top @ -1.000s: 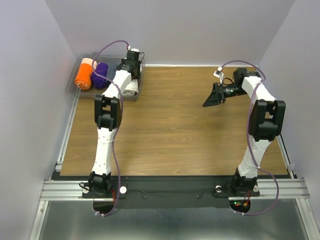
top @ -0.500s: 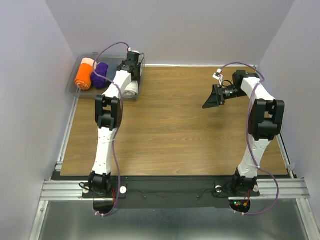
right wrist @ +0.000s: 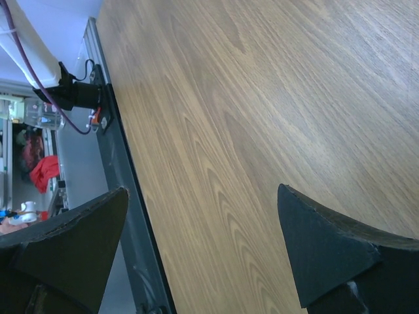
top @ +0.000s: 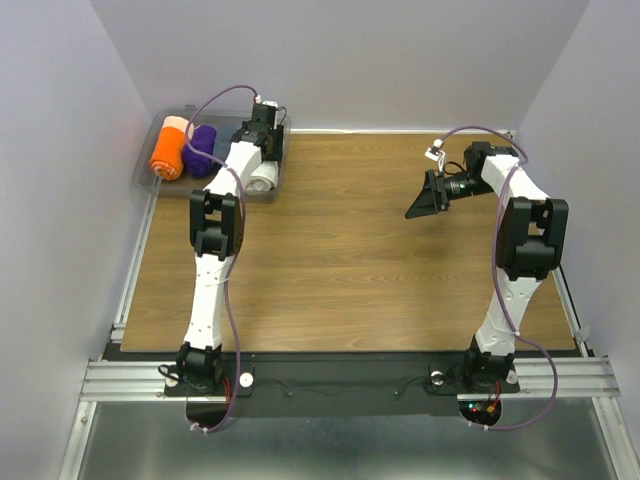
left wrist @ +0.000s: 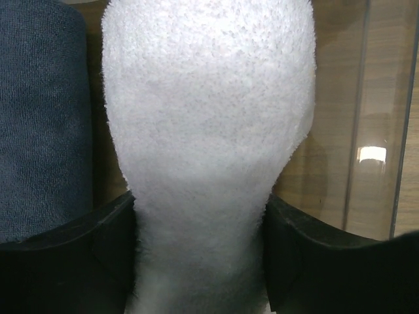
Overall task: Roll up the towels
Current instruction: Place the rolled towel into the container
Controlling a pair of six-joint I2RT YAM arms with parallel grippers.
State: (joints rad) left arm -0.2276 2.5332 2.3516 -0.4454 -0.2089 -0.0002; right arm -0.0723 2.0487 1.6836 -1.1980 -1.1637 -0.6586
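1. The left claw (left wrist: 200, 226) is pinching the white towel (left wrist: 209, 111). Both black fingers (left wrist: 72, 255) press into the pile, and the cloth narrows to a waist between them.
2. That towel sits rolled up inside the clear bin (left wrist: 363, 131) at the far left corner of the bench (right wrist: 262, 98), just beside a grey-blue roll (left wrist: 39, 118). An orange roll (top: 166, 155) and a purple roll (top: 201, 150) lie further left.
3. I'd judge it light, soft and squashy, grippy rather than slick, with nothing to break. A slack hold could let the layers spring apart, so take it across the middle, around the roll's whole thickness.
4. The right claw (right wrist: 203, 191) hangs spread wide, holding nothing, over the wooden bench.
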